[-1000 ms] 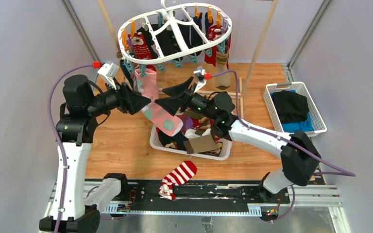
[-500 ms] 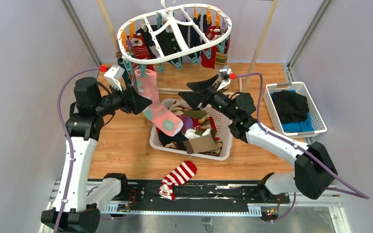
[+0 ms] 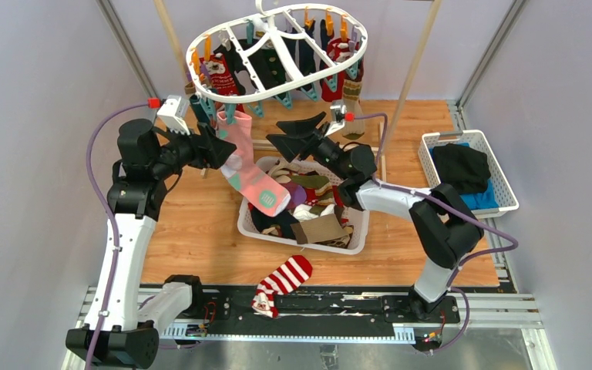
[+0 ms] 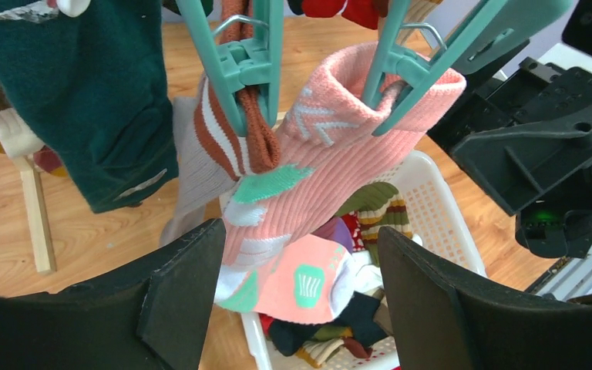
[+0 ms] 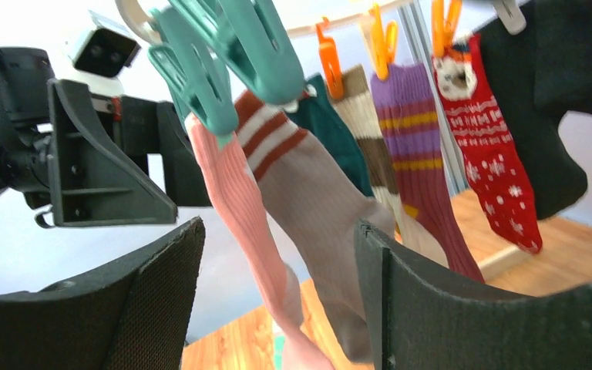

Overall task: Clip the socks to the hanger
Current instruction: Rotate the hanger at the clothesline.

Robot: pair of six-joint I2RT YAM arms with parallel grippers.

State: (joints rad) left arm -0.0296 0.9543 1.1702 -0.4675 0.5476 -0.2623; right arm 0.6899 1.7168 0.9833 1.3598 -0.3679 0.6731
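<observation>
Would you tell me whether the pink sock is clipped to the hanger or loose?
Clipped. A teal clothespin pinches the cuff of the pink sock, which hangs from it above the basket.

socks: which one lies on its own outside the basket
The red-and-white striped sock, alone on the black rail; the others sit in the basket or hang clipped.

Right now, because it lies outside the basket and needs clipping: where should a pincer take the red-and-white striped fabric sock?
Take the red-and-white striped fabric sock probably at its end nearest the white slotted plastic sock basket, from above, closing across its narrow width: it lies flat and diagonal, that end on wood.
</observation>
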